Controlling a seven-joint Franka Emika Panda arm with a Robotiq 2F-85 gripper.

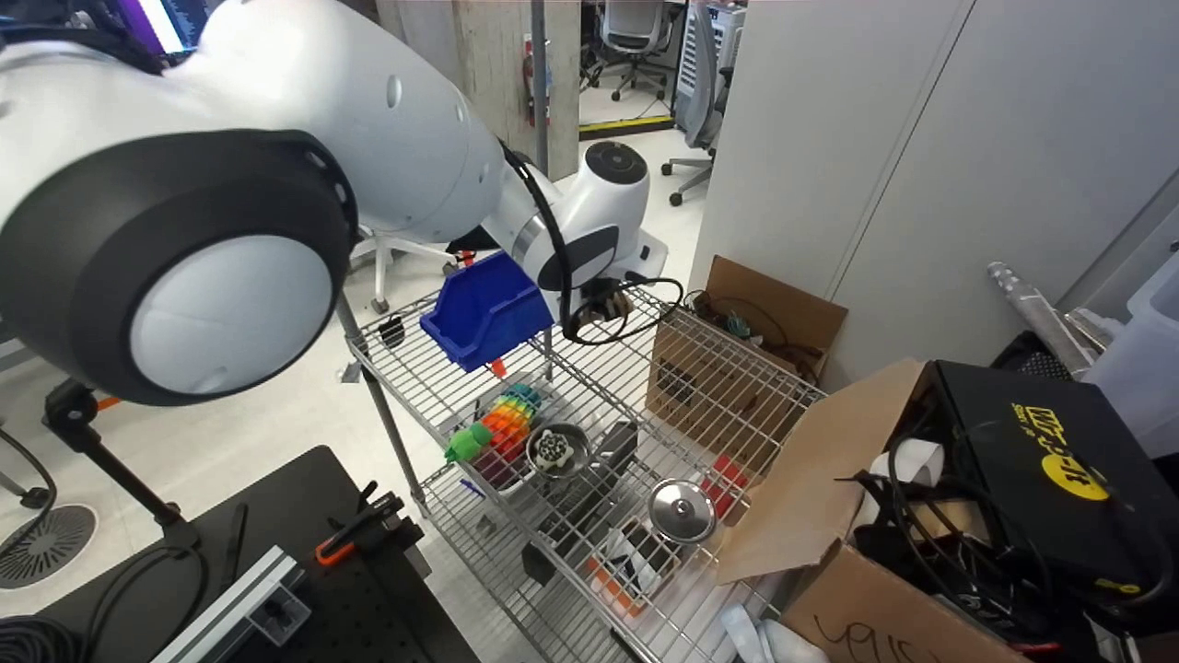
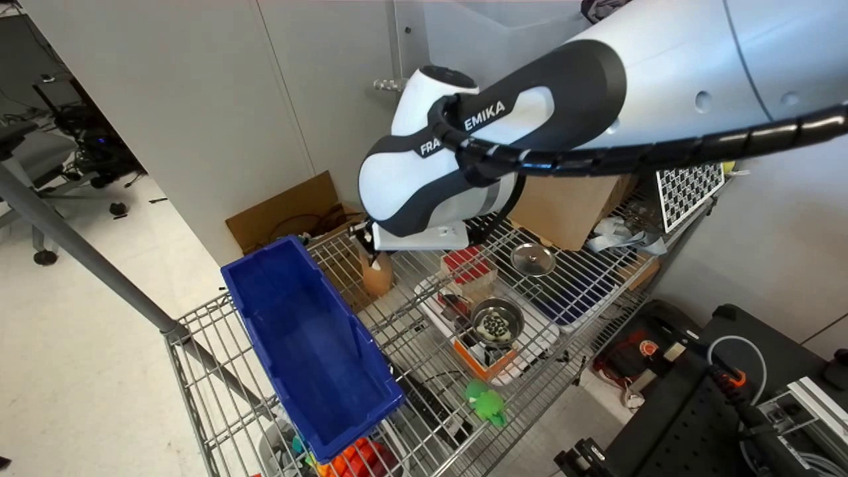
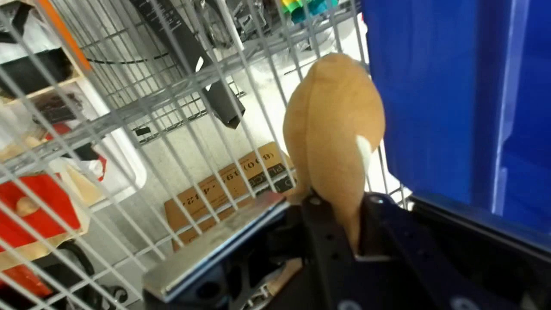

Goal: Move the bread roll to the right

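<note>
Start with the wire shelf [image 2: 173, 330], then take the blue bin [image 2: 318, 358] standing on it as landmark. Near the bin's long side, find the gripper [image 3: 346, 202], and in its hold the bread roll [image 3: 335, 112]. Looks more like a stuffed toy than baked bread: tan, plump, seamed. Likely weighs little, gives softly under a squeeze, and neither breaks nor slips easily; might swing or twist, though, toward the bin. Pinched at its narrow end between the fingers [image 3: 331, 245], bulging out beyond them. For a steadier hold, better to grasp across the fat middle, clear of the bin's wall.

See only part of the bin in the wrist view, cut off at the edge. In an exterior view, find the roll [image 2: 377, 279] apart from the bin; cannot tell whether touching the shelf or hanging over it. Hard to make out the fingers, small and dark, in both exterior views. Unclear whether to count as roll a tan sliver [image 3: 298, 192] outside the fingers, away from the bin. Last, on the roll's bin-facing side, note a white patch [image 3: 364, 150], perhaps cloth, perhaps a tag.
</note>
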